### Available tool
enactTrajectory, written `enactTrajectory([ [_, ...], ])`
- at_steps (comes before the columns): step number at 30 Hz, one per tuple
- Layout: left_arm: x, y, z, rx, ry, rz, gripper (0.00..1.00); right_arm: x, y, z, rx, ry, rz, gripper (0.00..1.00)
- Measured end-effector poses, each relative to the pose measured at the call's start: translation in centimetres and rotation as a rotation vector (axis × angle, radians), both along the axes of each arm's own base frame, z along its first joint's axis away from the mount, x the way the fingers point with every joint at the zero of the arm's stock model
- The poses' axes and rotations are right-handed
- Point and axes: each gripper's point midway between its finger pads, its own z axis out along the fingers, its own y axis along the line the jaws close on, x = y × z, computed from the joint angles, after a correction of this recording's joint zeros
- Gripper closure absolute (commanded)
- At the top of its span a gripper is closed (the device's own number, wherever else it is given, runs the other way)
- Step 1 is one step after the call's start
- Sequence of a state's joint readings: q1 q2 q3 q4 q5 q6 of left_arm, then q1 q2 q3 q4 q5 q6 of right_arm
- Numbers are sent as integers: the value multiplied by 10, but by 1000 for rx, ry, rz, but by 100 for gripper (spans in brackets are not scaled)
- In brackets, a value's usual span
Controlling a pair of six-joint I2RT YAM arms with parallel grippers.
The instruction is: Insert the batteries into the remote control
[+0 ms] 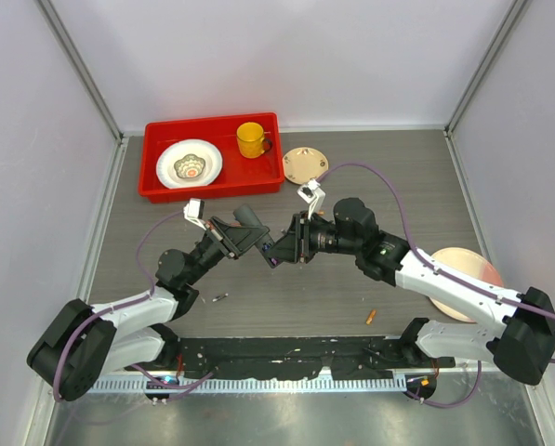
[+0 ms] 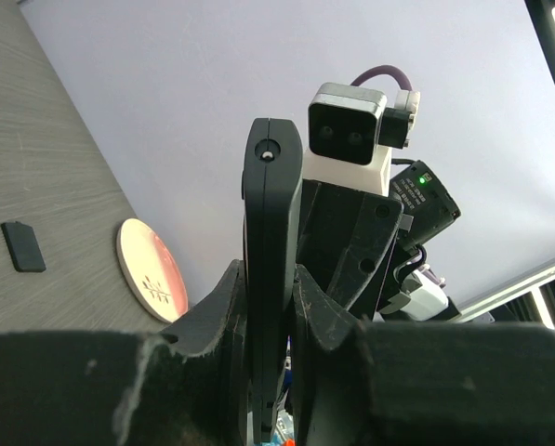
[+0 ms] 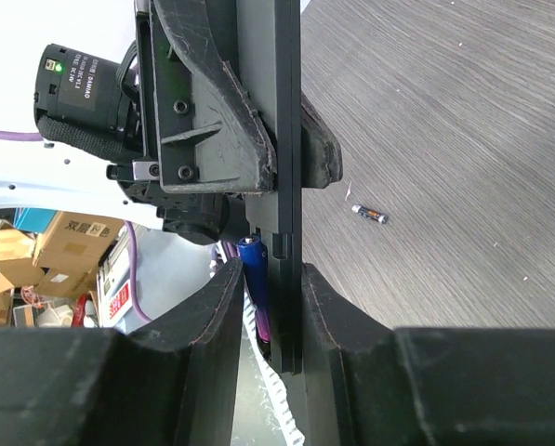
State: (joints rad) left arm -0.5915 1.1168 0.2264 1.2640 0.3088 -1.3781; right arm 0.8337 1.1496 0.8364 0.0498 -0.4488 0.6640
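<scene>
My left gripper [image 1: 243, 234] is shut on the remote control [image 1: 266, 246], a slim black bar held off the table. In the left wrist view the remote [image 2: 272, 214] stands edge-on between the jaws of the left gripper [image 2: 270, 307]. My right gripper [image 3: 270, 283] meets its free end [image 3: 284, 186]. Its jaws squeeze a blue and purple battery [image 3: 255, 279] against the remote's open side. Loose batteries lie on the table, a dark one [image 1: 219, 297] and an orange one [image 1: 371, 317]. The dark one [image 3: 370, 215] also shows in the right wrist view. The small black back cover [image 2: 23, 246] lies flat on the table.
A red tray [image 1: 212, 124] at the back left holds a white plate [image 1: 189, 163] and a yellow mug [image 1: 252, 139]. A round wooden disc [image 1: 305, 164] lies beside it. A pink plate [image 1: 463, 279] sits at the right, partly under the right arm. Walls enclose the table.
</scene>
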Motion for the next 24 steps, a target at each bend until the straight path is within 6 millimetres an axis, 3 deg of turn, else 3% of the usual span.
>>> enactTrajectory([
  [10,1,-2,-5,13,12,-5,87,-1,-1,-7,-38,-15,17,99],
  [15,0,-4,-10,24,22,-20,86,-2,-2,-12,-55,-12,23,99],
  [24,-2,-8,-16,37,40,-51,68,-4,-4,-18,-79,-2,32,99],
])
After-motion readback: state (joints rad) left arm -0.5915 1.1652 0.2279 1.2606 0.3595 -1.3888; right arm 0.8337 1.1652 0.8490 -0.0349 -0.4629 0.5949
